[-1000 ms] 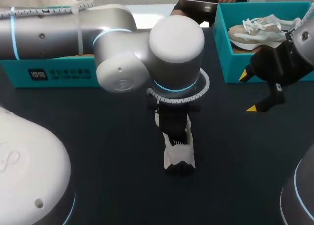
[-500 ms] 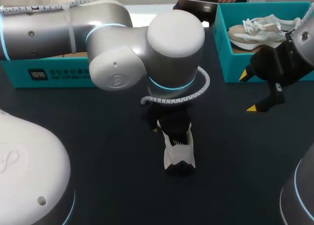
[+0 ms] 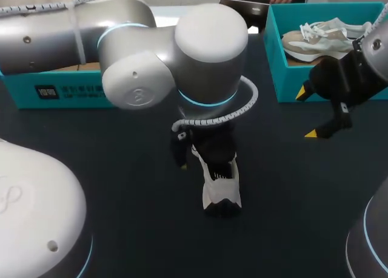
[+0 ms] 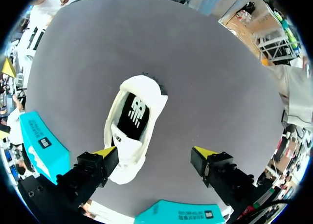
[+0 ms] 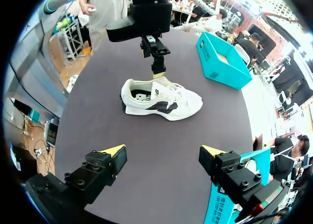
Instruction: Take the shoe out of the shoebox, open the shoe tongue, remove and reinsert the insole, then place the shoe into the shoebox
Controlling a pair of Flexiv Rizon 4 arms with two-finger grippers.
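Note:
A white shoe with black trim (image 3: 222, 186) lies on the dark table (image 3: 121, 169) in the middle, its opening showing a black insole (image 4: 134, 112). My left gripper (image 4: 155, 153) hangs open just above the shoe's toe end, with one yellow tip beside the shoe's side and the other over bare table. In the head view the left wrist hides most of it, and only one of its fingers (image 3: 180, 150) shows. My right gripper (image 3: 310, 114) stands open and empty at the right, in front of the teal shoebox (image 3: 279, 77). The shoe (image 5: 161, 100) lies ahead of its fingertips.
A second light shoe (image 3: 324, 36) rests inside the teal shoebox at the back right. Another teal box (image 3: 60, 91) stands at the back left behind my left arm. The base of each arm fills a near corner.
My left gripper has spread its fingers apart above the shoe and let go of it. The left wrist has turned and drifted slightly left. The right arm has not moved.

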